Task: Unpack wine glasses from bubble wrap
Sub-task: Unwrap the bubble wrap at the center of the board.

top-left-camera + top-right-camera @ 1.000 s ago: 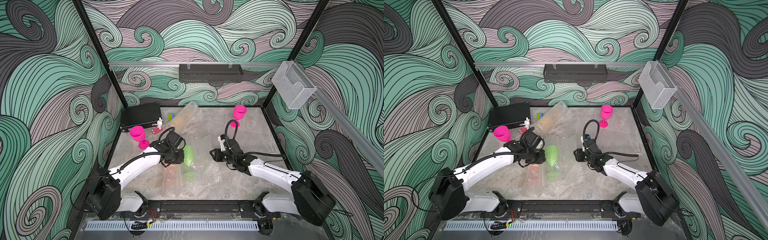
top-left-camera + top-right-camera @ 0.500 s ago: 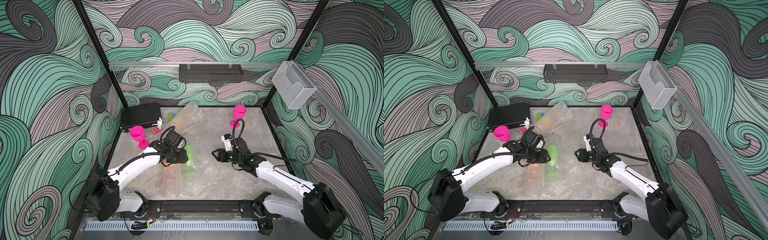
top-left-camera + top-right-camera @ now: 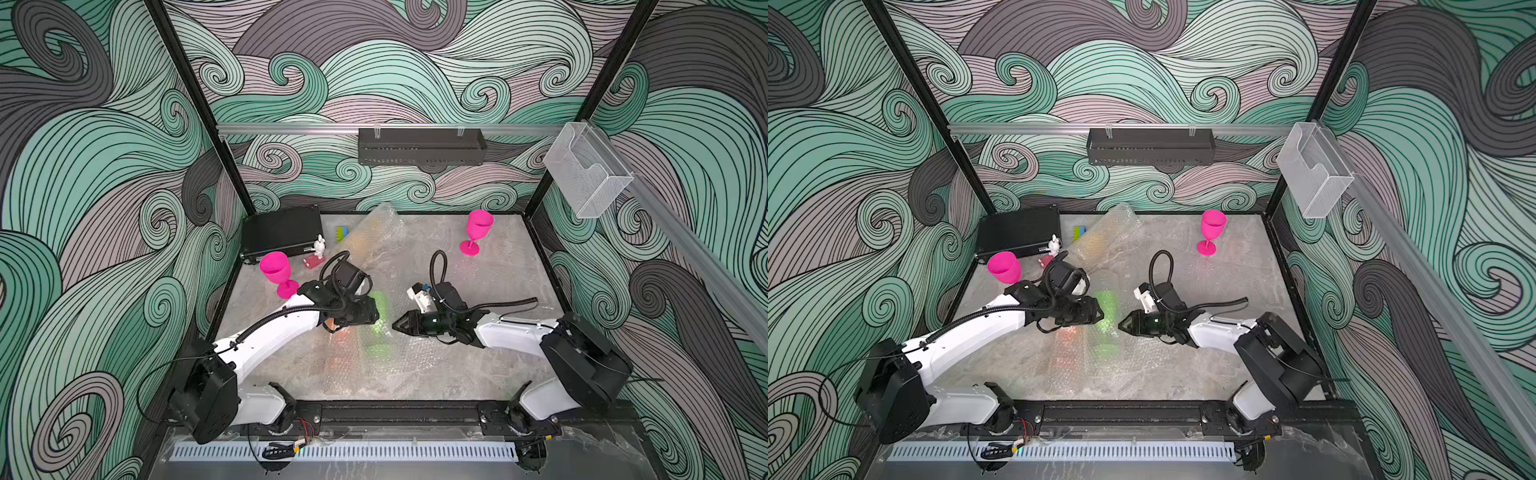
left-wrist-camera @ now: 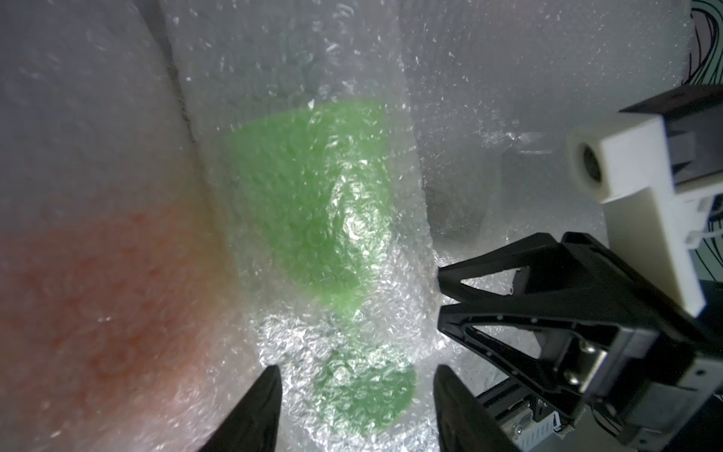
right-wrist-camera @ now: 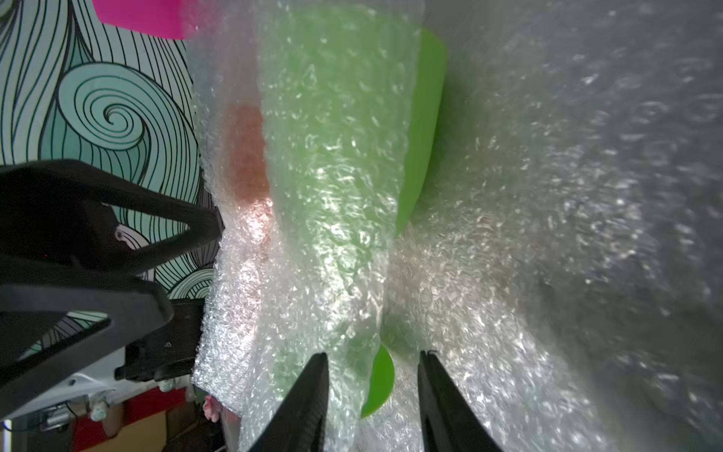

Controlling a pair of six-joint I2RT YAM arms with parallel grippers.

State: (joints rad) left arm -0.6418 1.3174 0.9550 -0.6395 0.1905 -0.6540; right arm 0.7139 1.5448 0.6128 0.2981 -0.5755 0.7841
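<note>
A lime green wine glass (image 3: 379,320) (image 3: 1106,316) lies on its side in the bubble wrap (image 3: 374,357), and a wrapped orange one (image 3: 343,337) lies beside it. My left gripper (image 4: 356,375) (image 3: 374,312) is open over the green glass's wrapped foot (image 4: 367,395). My right gripper (image 5: 373,356) (image 3: 395,325) is open too, its fingers either side of the bare edge of the foot (image 5: 379,387) and a fold of wrap. The cup's rim (image 5: 426,117) shows bare. Two magenta glasses (image 3: 276,270) (image 3: 478,230) stand upright and unwrapped.
A second bubble-wrap sleeve (image 3: 370,232) with something orange-yellow inside lies at the back. A black case (image 3: 282,232), a white rabbit figurine (image 3: 318,249) and a green-and-blue block (image 3: 341,233) sit at the back left. The two grippers' tips face each other closely across the green glass.
My left gripper's jaws have opened wide with little change of place. My right gripper has come left to the green glass and its jaws are as open as before.
</note>
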